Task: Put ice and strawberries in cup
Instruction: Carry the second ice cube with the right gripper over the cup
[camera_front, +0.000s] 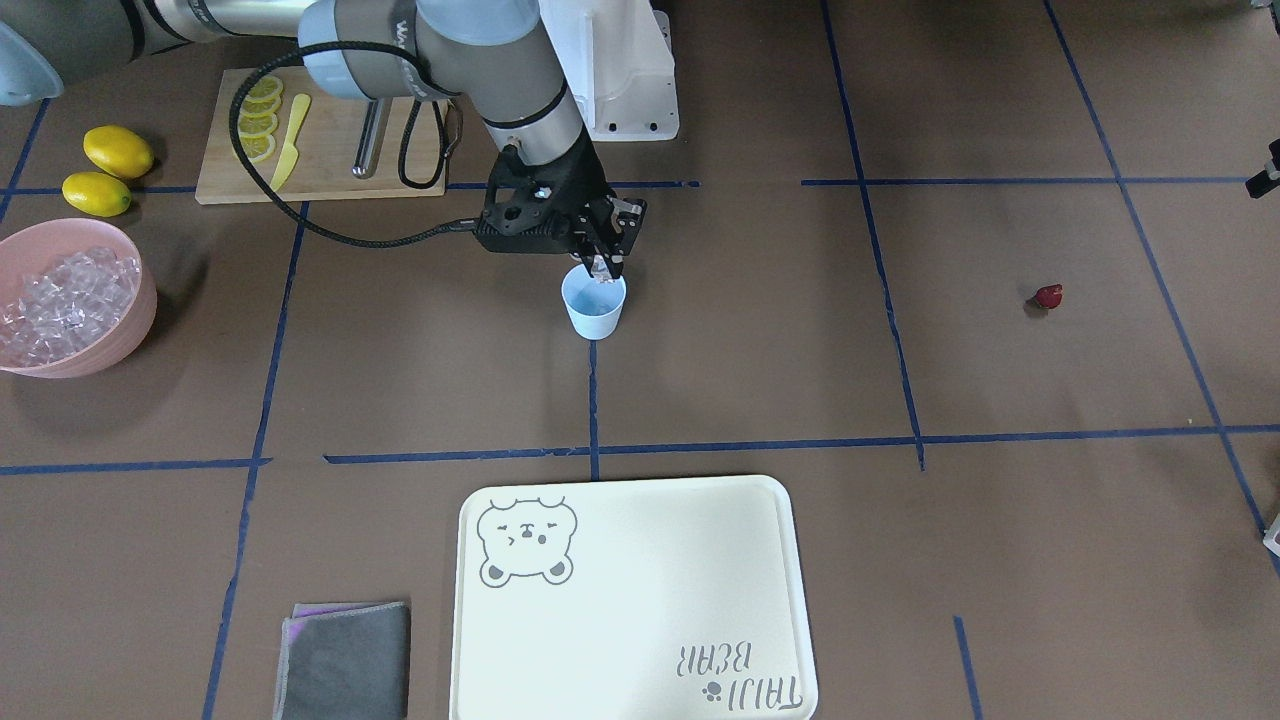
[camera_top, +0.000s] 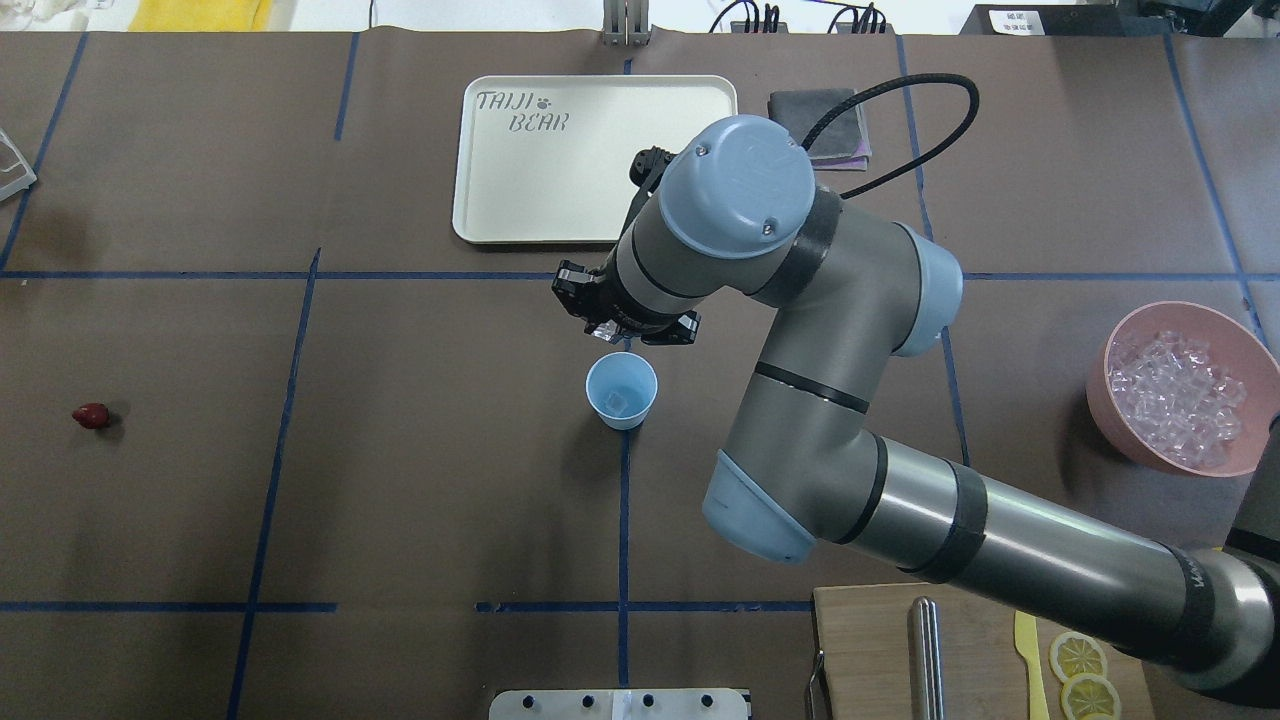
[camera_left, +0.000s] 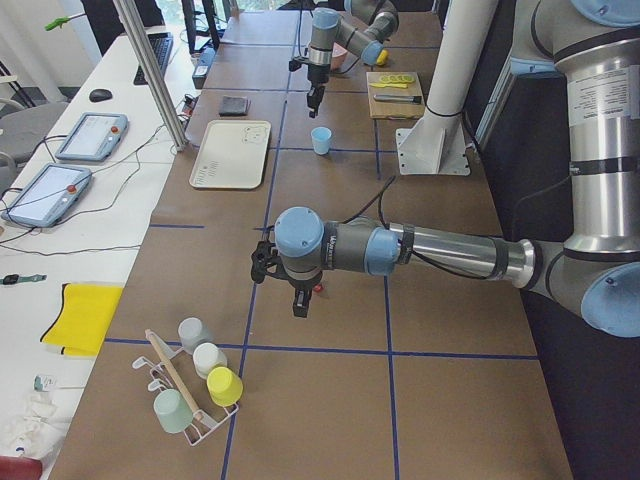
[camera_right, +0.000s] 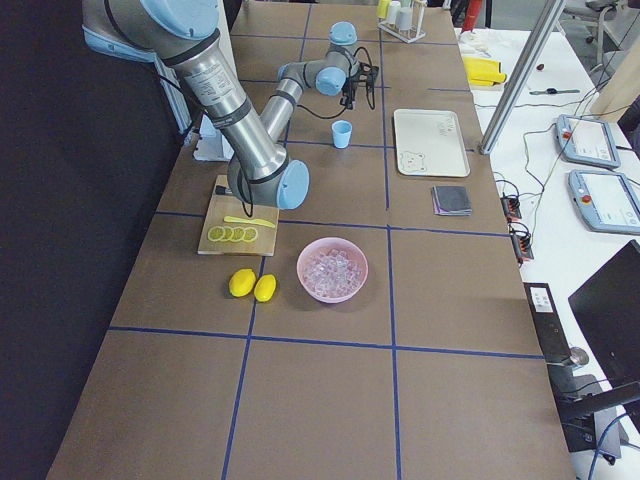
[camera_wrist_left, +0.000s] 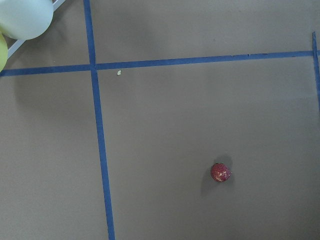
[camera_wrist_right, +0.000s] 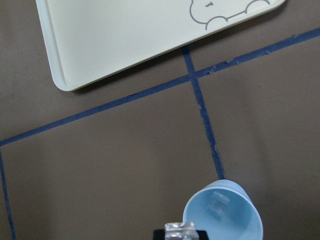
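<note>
The pale blue cup (camera_front: 594, 310) stands mid-table with one ice cube (camera_top: 617, 402) inside. My right gripper (camera_front: 605, 265) hangs just above the cup's rim, shut on a clear ice cube (camera_wrist_right: 180, 231). The cup also shows in the right wrist view (camera_wrist_right: 223, 216). The heap of ice (camera_top: 1178, 390) fills a pink bowl (camera_front: 125, 335). The dark red strawberry (camera_front: 1047, 295) lies alone on the table, also in the left wrist view (camera_wrist_left: 220, 172). My left gripper (camera_left: 303, 300) hovers near it; it is open.
A cream tray (camera_top: 480, 210) lies beyond the cup, with a grey cloth (camera_top: 818, 125) beside it. A cutting board (camera_front: 330, 180) holds lemon slices, a yellow knife and a metal tool. Two lemons (camera_front: 110, 165) lie near the bowl. A cup rack (camera_left: 190, 390) stands at the table's left end.
</note>
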